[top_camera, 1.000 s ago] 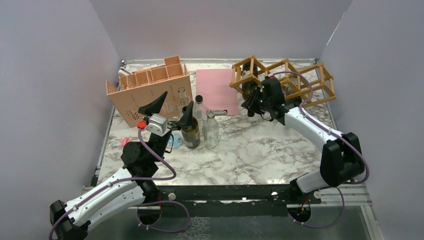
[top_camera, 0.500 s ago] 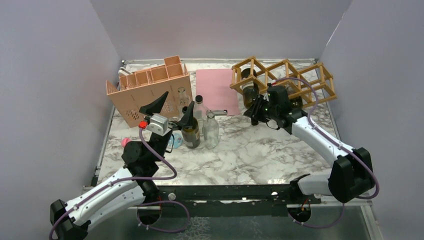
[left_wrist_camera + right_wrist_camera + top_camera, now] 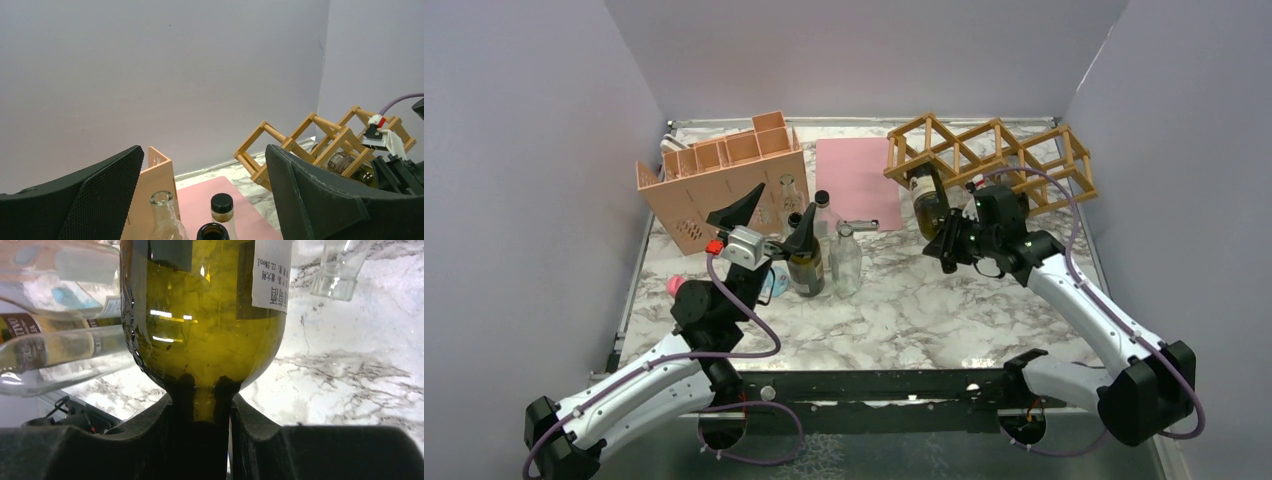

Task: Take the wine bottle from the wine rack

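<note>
The wine rack [image 3: 999, 150], a lattice of golden-brown sticks, stands at the back right; it also shows in the left wrist view [image 3: 300, 132]. The olive-green wine bottle [image 3: 930, 205] lies tilted in front of the rack's left cell, its base end at the cell's mouth. My right gripper [image 3: 950, 243] is shut on the bottle's neck. In the right wrist view the bottle [image 3: 205, 315] fills the top and my right gripper [image 3: 202, 407] clamps its neck. My left gripper [image 3: 776, 208] is open and empty above the standing bottles.
A salmon-pink perforated box [image 3: 724, 180] stands at the back left and a pink mat [image 3: 856, 180] lies mid-back. A brown bottle [image 3: 805, 262] and clear bottles [image 3: 845, 258] stand in the middle left. Grey walls enclose the marble table [image 3: 944, 310].
My right gripper has drawn back toward the near side with the wine bottle, sliding it out of the rack's left cell. The left arm has hardly moved.
</note>
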